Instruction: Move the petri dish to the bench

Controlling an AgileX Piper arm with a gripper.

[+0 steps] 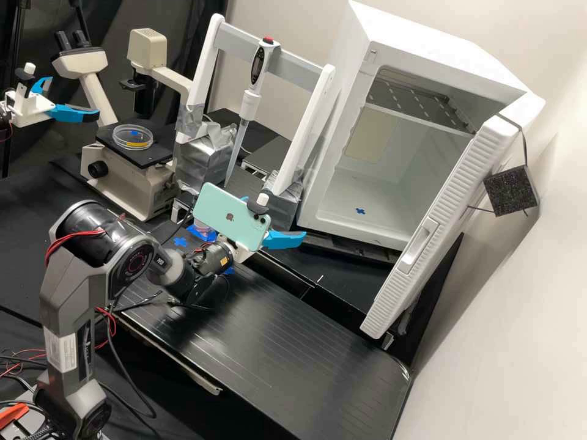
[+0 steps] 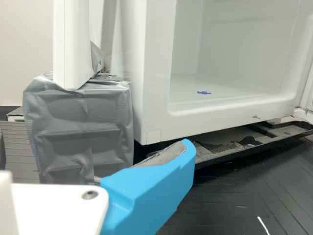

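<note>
High view: petri dish on microscope

Room thru cabinet front; door & taped block flank it.

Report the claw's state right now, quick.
Claw: open, holding nothing; the grey pad on its near finger is bare.
</note>
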